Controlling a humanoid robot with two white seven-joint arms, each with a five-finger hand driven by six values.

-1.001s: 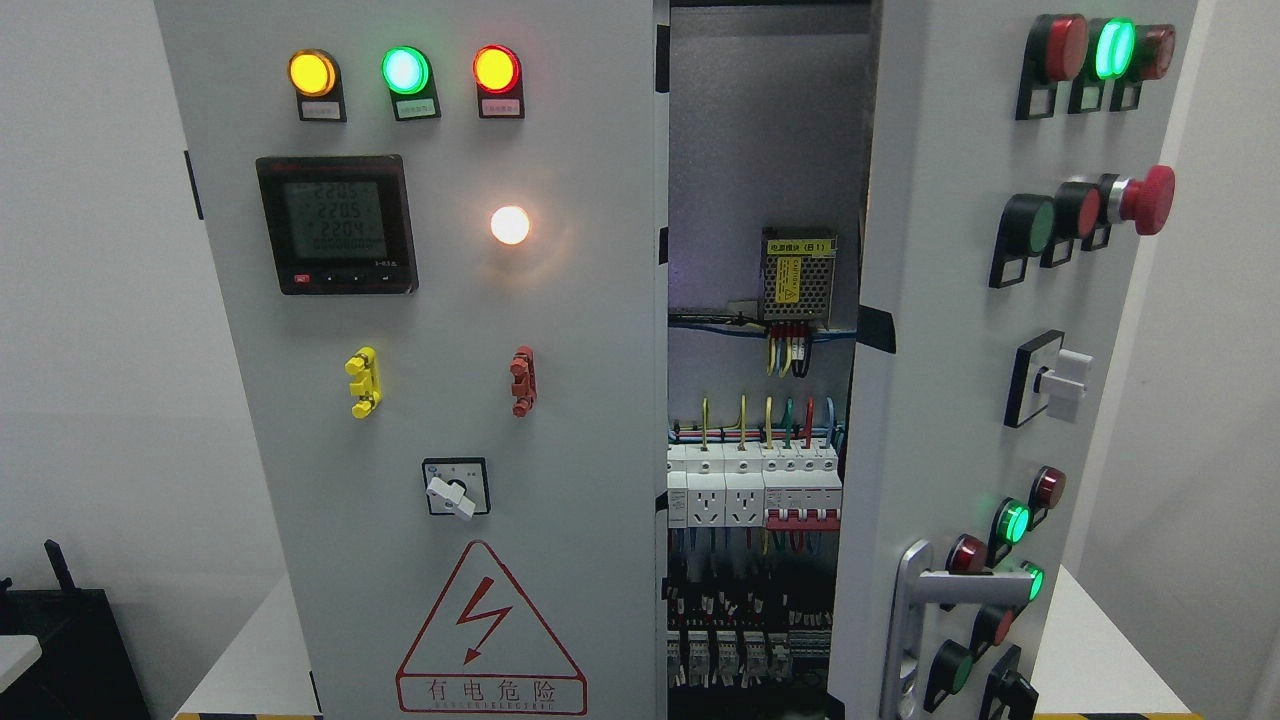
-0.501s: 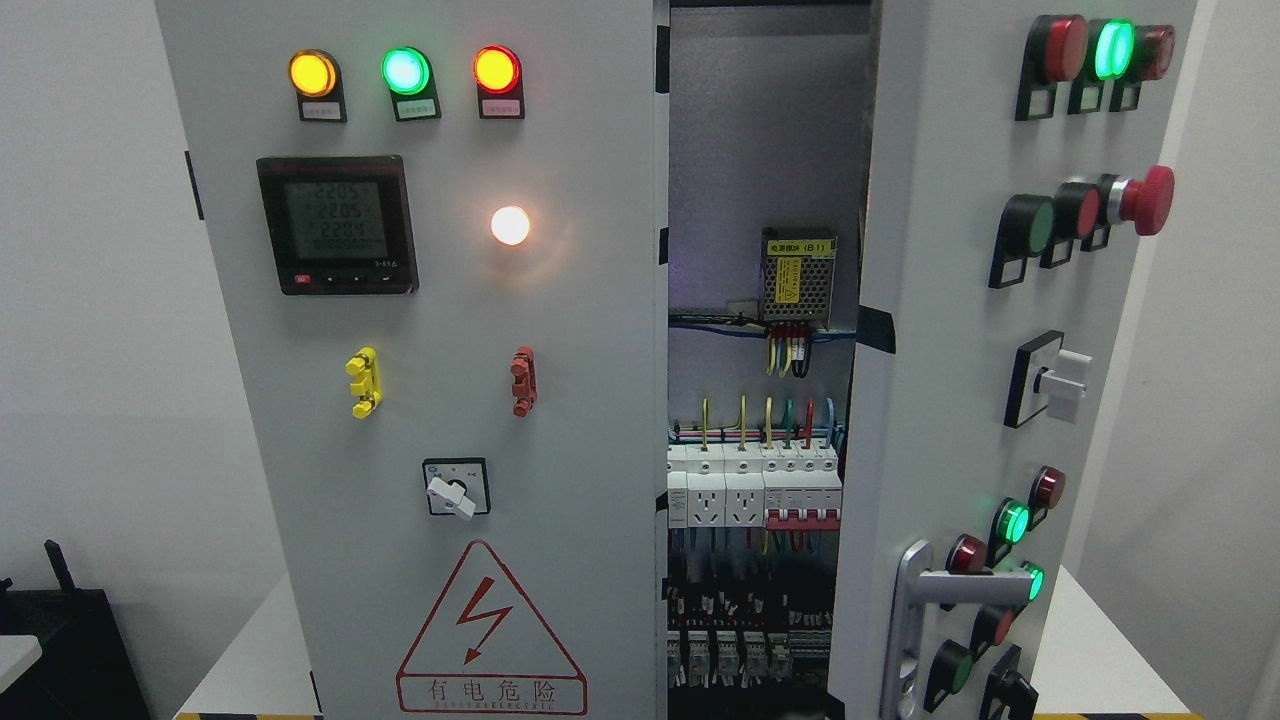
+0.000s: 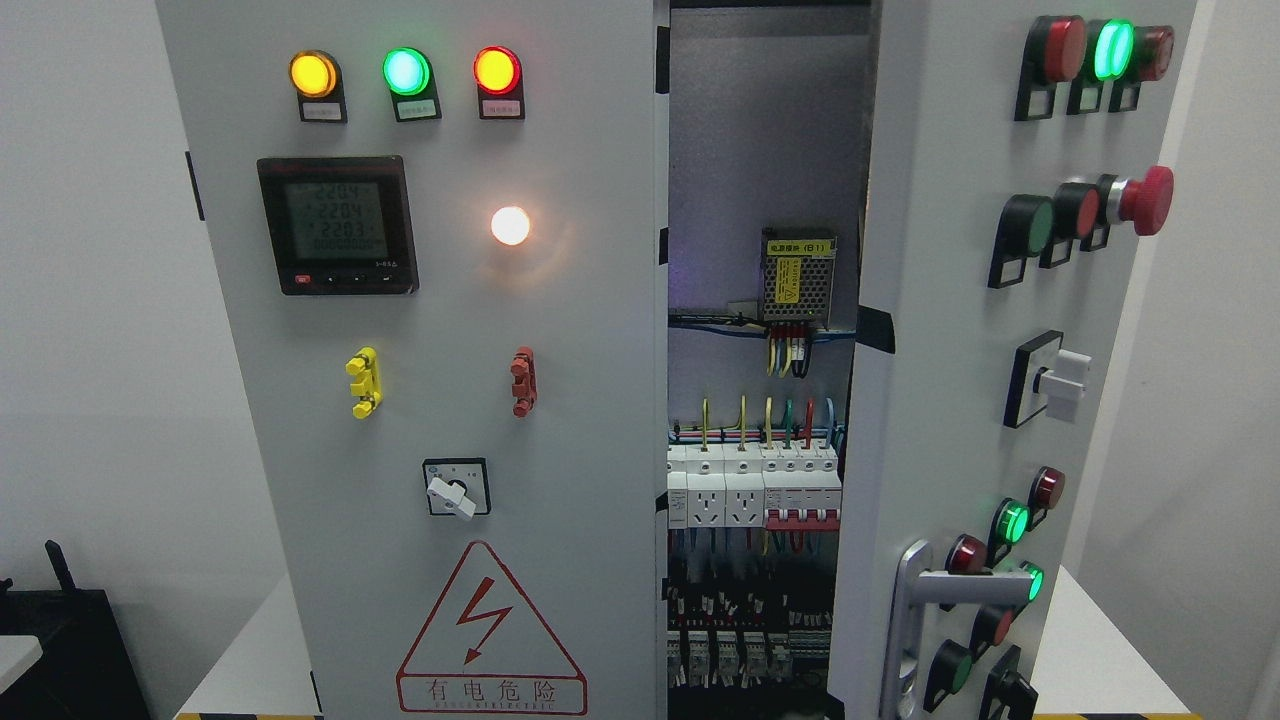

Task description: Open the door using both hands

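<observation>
Nearest the camera, the right-hand grey metal cabinet door [image 3: 960,330] stands swung outward toward the viewer, its silver lever handle [image 3: 925,600] at the lower edge of the panel. The door carries rows of red and green push buttons, a lit green indicator lamp [image 3: 1112,48], a red mushroom-head stop button [image 3: 1148,200] and a white rotary switch [image 3: 1062,382]. The left-hand grey metal cabinet door [image 3: 440,400] lies closed and flat, bearing amber, green and red pilot lamps, a black digital meter [image 3: 338,225], a white glowing lamp [image 3: 510,225], a small selector switch [image 3: 455,488] and a red triangular electrical hazard sign [image 3: 490,630]. Between the doors, the opened gap exposes white circuit breakers [image 3: 755,490], coloured wiring and a perforated metal power supply [image 3: 797,280] on the back plate. The cabinet rests on a white worktop [image 3: 1100,650]. Neither robot hand appears, so the state of the fingers cannot be told.
</observation>
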